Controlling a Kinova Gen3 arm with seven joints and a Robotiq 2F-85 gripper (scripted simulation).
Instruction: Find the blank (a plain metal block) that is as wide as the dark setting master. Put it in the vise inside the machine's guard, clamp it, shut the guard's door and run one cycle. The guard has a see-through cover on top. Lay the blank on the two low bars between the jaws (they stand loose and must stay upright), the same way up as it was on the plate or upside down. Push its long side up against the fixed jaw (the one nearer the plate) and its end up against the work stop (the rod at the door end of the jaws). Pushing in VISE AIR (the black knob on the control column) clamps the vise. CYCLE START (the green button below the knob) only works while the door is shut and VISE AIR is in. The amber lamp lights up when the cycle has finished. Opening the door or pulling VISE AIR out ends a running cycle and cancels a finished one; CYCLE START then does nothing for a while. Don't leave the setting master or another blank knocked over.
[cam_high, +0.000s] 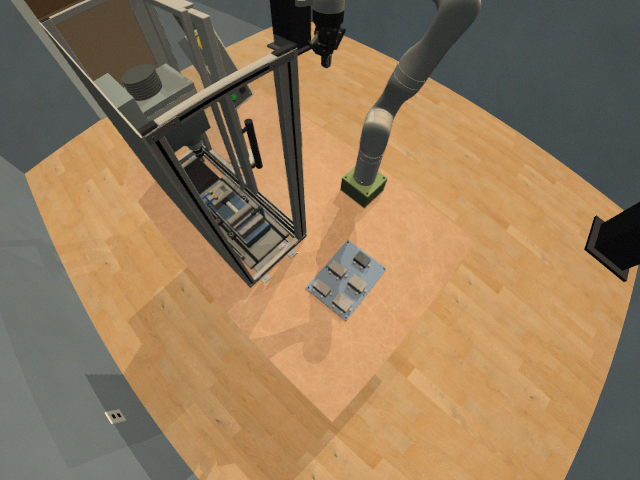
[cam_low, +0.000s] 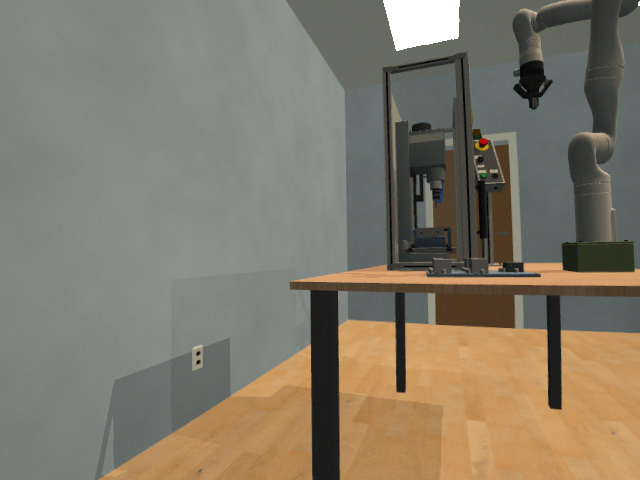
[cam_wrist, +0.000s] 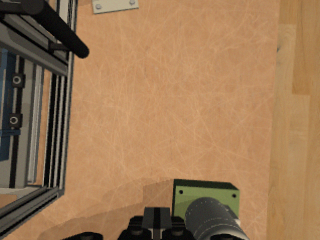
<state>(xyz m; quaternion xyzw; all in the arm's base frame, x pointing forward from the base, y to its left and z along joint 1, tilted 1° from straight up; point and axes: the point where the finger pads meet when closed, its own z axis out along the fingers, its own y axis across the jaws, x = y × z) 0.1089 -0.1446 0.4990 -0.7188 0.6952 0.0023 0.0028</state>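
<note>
My gripper (cam_high: 326, 64) (cam_low: 534, 105) (cam_wrist: 157, 233) is shut and empty, high above the table beside the guard. On the blue plate (cam_high: 345, 252) stand the dark setting master (cam_high: 361, 259) and several light grey blanks, among them one blank (cam_high: 337, 269) beside the master. The vise (cam_high: 247, 221) (cam_low: 432, 241) is inside the guard; whether anything lies on its bars is too small to tell. The door handle (cam_high: 252, 143) (cam_low: 482, 209) (cam_wrist: 65, 33) is on the guard's side, well behind the front post; the door's state is unclear. The green button (cam_high: 234, 97) (cam_low: 483, 176) is below the black knob (cam_low: 480, 159).
The guard's front post (cam_high: 292, 144) and top rail (cam_high: 217, 93) stand beside the arm's reach. The green robot base (cam_high: 363, 187) (cam_low: 598, 256) (cam_wrist: 207, 192) is between the gripper and the plate in the top view. The spindle (cam_low: 436, 186) hangs over the vise.
</note>
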